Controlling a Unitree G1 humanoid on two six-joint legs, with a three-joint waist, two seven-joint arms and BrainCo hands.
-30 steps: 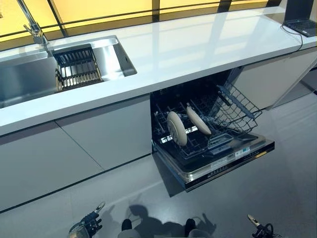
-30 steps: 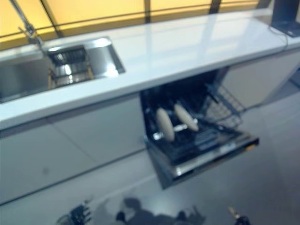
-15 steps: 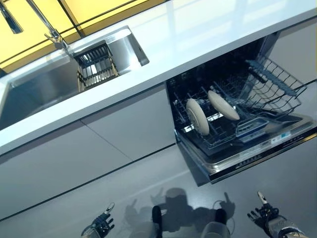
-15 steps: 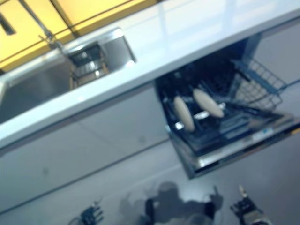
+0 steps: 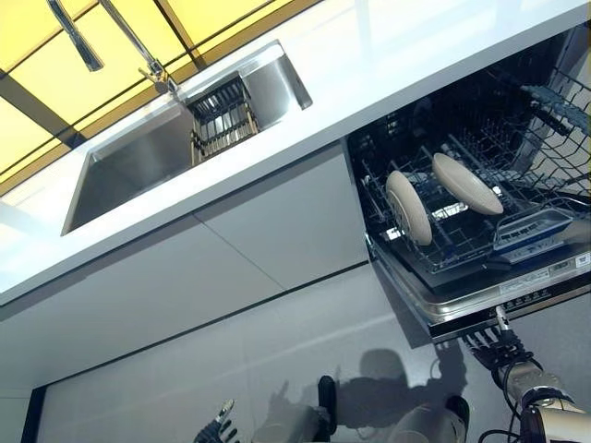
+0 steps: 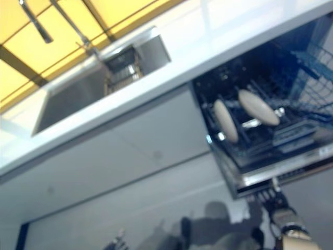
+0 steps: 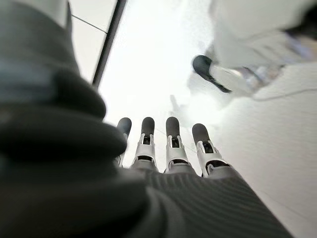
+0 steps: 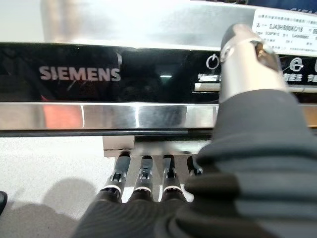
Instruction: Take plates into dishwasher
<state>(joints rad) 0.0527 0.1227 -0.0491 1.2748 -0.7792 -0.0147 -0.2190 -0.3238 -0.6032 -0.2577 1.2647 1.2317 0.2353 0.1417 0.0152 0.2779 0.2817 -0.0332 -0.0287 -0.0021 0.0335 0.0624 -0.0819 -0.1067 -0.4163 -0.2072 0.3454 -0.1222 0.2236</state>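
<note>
Grey floor; both hands straight-fingered, right hand under dishwasher door, left hand half cropped.

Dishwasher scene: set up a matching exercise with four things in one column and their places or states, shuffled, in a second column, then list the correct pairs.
Things:
1. two round cream plates
2. slotted metal drain basket
3. robot's right hand
4. robot's left hand

Places or states:
A. inside the steel sink
B. fingers straight under the edge of the open dishwasher door
C. on edge in the lower wire rack
D. empty, fingers straight, over the grey floor

Pairs: 1-C, 2-A, 3-B, 4-D
</note>
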